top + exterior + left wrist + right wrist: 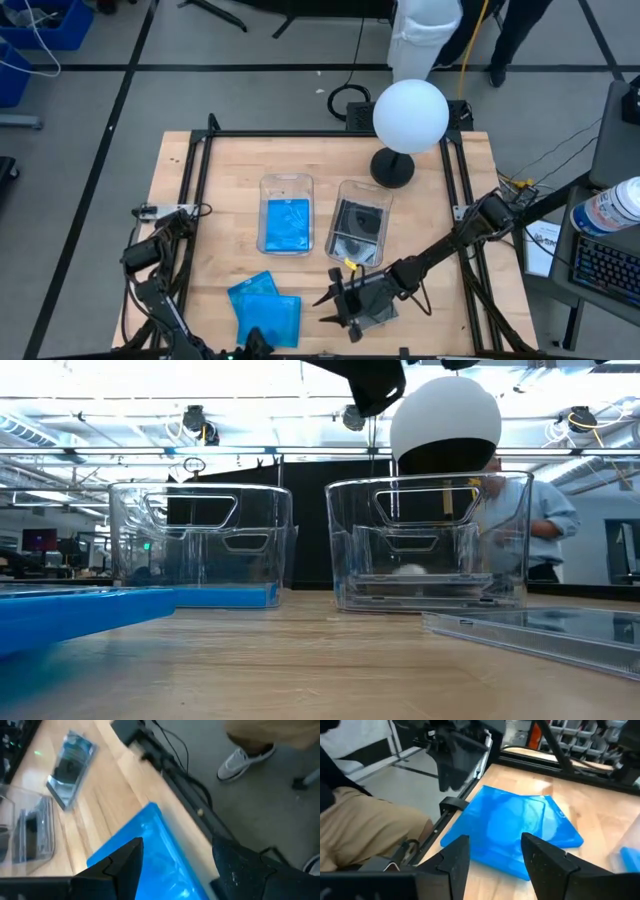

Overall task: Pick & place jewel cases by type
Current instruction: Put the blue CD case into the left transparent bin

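Observation:
Two blue jewel cases (265, 308) lie overlapping on the table near its front edge. My left gripper (175, 850) hovers open over the nearer one (150, 855). My right gripper (495, 845) is open too, just right of the blue cases (515, 827) and pointing toward them. A clear jewel case (380, 312) lies flat on the table under my right wrist. The left bin (287, 180) holds a blue case (287, 225). The right bin (365, 185) holds dark clear cases (358, 230).
A lamp with a white globe (410, 115) and a black base (392, 168) stands behind the right bin. Black frame rails (195, 190) run along the table's sides. A person's shoe (240, 762) and trouser leg (365, 825) show just off the table's near edge.

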